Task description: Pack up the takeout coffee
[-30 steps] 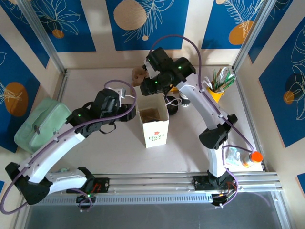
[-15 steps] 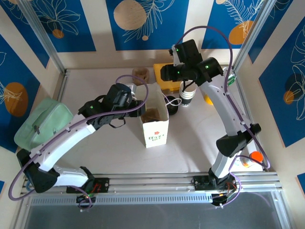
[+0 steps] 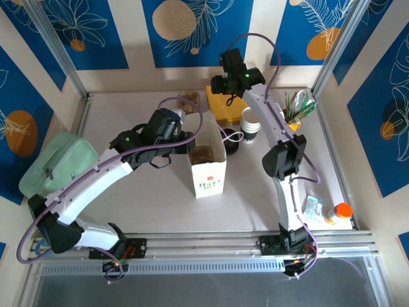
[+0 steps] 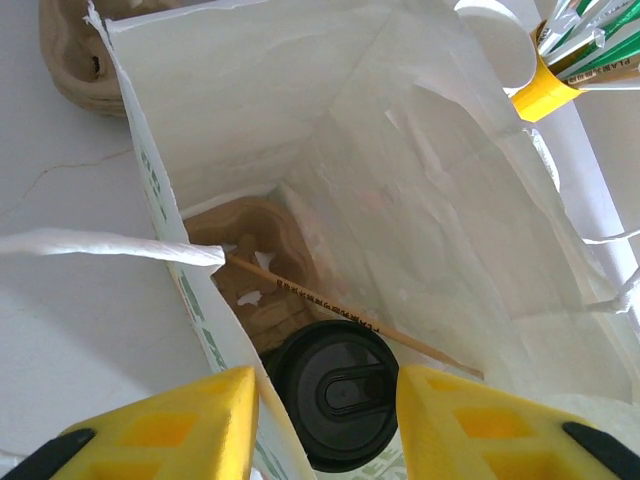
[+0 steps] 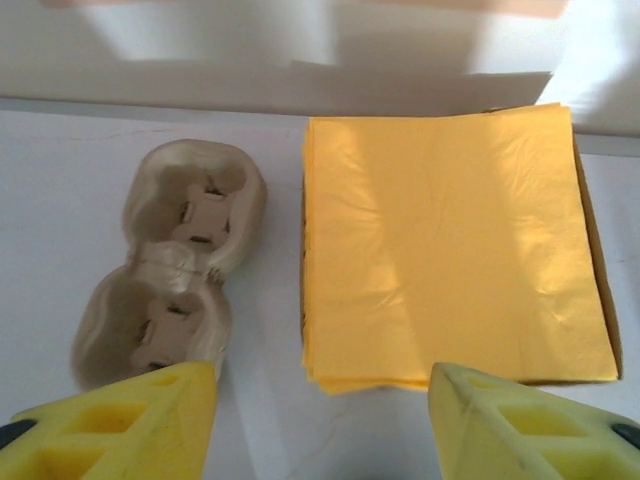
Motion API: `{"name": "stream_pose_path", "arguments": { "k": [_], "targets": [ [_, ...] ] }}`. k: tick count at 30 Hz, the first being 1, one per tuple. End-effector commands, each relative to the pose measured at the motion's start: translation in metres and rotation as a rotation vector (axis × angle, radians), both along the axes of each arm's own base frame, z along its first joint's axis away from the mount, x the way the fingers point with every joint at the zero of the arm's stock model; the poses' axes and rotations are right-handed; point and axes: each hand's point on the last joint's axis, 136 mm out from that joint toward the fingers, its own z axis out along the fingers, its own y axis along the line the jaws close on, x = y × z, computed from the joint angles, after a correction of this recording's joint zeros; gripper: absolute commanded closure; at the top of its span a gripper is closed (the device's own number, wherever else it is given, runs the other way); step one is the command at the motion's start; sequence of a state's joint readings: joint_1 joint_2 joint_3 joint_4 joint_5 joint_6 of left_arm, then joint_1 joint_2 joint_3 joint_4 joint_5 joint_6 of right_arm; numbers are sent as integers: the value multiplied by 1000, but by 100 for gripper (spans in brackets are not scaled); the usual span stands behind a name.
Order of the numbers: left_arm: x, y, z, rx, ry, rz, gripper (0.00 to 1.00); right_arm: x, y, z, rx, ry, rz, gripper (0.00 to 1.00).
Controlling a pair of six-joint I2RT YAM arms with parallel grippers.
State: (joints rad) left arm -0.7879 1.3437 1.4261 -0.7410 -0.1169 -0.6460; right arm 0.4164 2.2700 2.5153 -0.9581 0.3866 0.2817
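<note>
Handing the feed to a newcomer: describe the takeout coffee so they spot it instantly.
Start at the white paper bag standing mid-table. Look down inside it: the takeout coffee sits at the bottom next to a wooden stirrer. It is the cup wearing a round black lid, unlike the unlidded white cup stack outside.

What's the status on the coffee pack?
Left gripper open above the bag. Right gripper open over the napkins. Coffee cup sits inside the bag, lid on. Wooden stick rests beside it.
</note>
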Motion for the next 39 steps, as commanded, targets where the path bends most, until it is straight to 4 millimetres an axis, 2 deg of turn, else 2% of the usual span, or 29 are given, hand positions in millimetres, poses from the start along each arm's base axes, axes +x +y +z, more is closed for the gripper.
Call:
{"name": "stream_pose_path", "arguments": {
  "k": [1,7,11,19,24,39],
  "targets": [
    [-4,2,23,-23,-61,-17,59,16,-7,-15,-45,4,-7,41],
    [-8,5,33,-54,-91,-28,59,44,-9,-60,-114,9,-20,40],
    [-15,0,41,-83,-92,-63,58,50,-7,-83,-212,11,-20,39],
    [-21,3,50,-102,-120,-71,58,57,-4,-123,-212,60,-5,38],
    [-23,5,50,-103,-126,-71,58,59,-7,-138,-210,86,-5,38],
    [-24,9,50,-99,-138,-66,58,68,-25,-165,-205,122,-44,37]
  ]
}}
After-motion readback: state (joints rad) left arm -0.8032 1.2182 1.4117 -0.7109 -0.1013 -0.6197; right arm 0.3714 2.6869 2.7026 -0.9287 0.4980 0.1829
